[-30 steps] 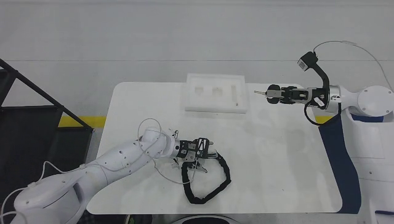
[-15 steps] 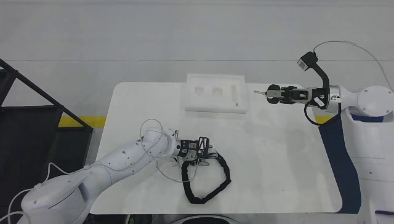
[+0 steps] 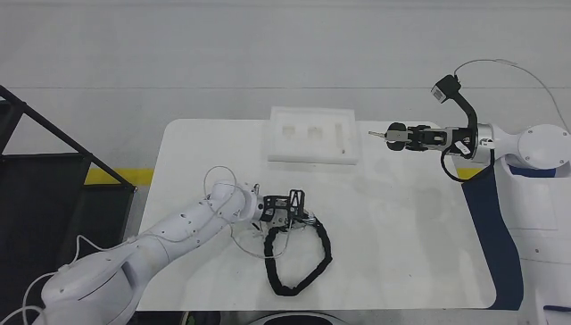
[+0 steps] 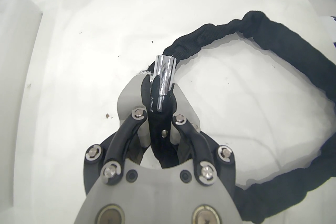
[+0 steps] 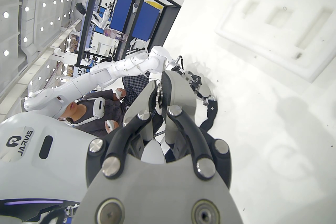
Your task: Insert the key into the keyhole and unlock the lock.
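Partly hidden: lock [image 4: 164, 75] end in left jaws, key [image 3: 373, 133] in right jaws.

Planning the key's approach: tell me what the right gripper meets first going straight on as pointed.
Probably the white foam tray with rectangular recesses: in the top view the right gripper, shut on a small metal key, points at its side edge. Height is unclear, so it might pass above.

The lock [image 4: 262, 25] is black fabric along its chain (a fine woven texture shows), with mirror-bright chrome at its cylinder end. The table [image 3: 401, 236] and foam tray [image 3: 308, 156] are both white. The left gripper [image 4: 158, 93] is black and pale grey, with silver screws. The key [image 3: 375, 133] looks silvery grey.
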Motion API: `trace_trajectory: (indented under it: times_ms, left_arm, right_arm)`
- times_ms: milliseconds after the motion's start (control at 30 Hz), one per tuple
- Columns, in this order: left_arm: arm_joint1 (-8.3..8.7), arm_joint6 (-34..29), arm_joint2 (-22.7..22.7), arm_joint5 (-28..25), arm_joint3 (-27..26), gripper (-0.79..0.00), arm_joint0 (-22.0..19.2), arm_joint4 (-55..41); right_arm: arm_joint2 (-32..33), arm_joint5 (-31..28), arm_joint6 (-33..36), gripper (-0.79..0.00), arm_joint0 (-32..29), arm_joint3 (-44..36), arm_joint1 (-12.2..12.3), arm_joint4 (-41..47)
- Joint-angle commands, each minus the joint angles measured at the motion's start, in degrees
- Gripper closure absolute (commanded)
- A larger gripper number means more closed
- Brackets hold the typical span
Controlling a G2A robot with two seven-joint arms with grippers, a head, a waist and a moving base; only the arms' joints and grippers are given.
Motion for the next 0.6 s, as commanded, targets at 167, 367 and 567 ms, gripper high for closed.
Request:
trace_trajectory:
  times_ms: [167, 367, 567]
  left_arm:
    - [-0.4, 3.5, -3.2, -4.5, 2.6, 0.0, -1.8, -4.4]
    - [-0.19, 11.4, -6.4, -8.8, 3.8, 0.0, -3.5, -6.6]
    - [0.15, 18.2, -9.3, -11.0, 4.7, 0.0, -6.0, -5.4]
  right_arm:
    - [0.0, 0.0, 0.0, 0.0, 0.0, 0.0, 0.0, 0.0]
    - [0.0, 0.0, 0.0, 0.0, 0.0, 0.0, 0.0, 0.0]
    - [-1.0, 1.7, 1.5, 0.0, -0.7, -1.4, 0.1, 0.0]
